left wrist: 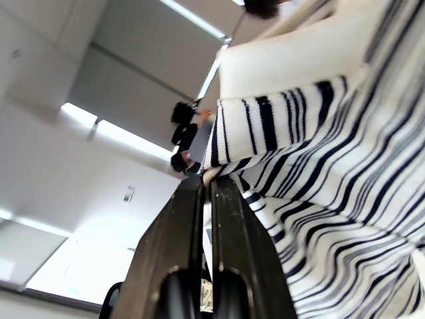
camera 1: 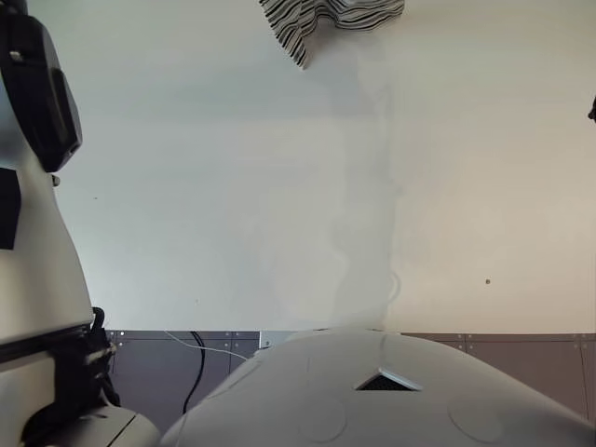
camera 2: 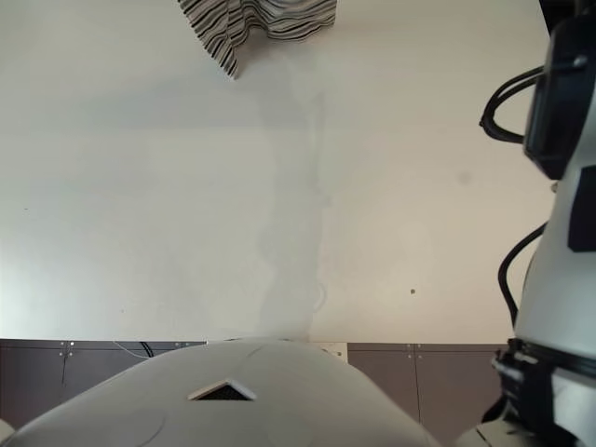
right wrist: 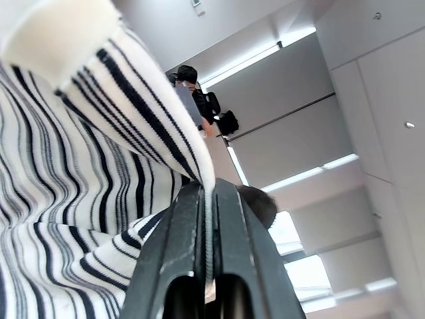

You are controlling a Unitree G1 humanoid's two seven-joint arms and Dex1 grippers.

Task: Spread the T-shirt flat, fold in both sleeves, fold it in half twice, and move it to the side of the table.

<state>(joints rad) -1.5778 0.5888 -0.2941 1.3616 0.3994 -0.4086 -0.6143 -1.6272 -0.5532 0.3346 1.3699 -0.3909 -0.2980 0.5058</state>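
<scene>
The T-shirt [camera 1: 317, 19] is white with black stripes. Its lower edge hangs into the top of the head views above the white table [camera 1: 233, 205], clear of the surface. In the left wrist view my left gripper [left wrist: 207, 183] is shut on a striped edge of the T-shirt [left wrist: 319, 166], the cloth pinched between its black fingers. In the right wrist view my right gripper [right wrist: 207, 189] is likewise shut on the T-shirt [right wrist: 80, 166], with fabric draping down beside the fingers. Both arms are raised at the sides of the head views.
The table's near edge [camera 1: 279, 332] runs across the lower part of the head views, with dark panels and cables [camera 1: 196, 363] below it. Ceiling lights [left wrist: 119, 136] show behind the grippers in the wrist views.
</scene>
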